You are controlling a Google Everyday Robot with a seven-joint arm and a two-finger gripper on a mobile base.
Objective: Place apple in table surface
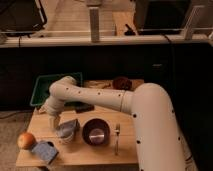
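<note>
- Apple (26, 140): rests at the front-left corner of the table surface (80, 154).
- Gripper (56, 123): near the left edge, empty-looking; how wide it stands cannot be told.
- Relation: apple lies front-left of gripper, apart.

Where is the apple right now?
In the camera view, the apple sits at the front-left corner of the table surface, beside a blue sponge. The gripper hangs to its right, by the dark bowl.
</note>
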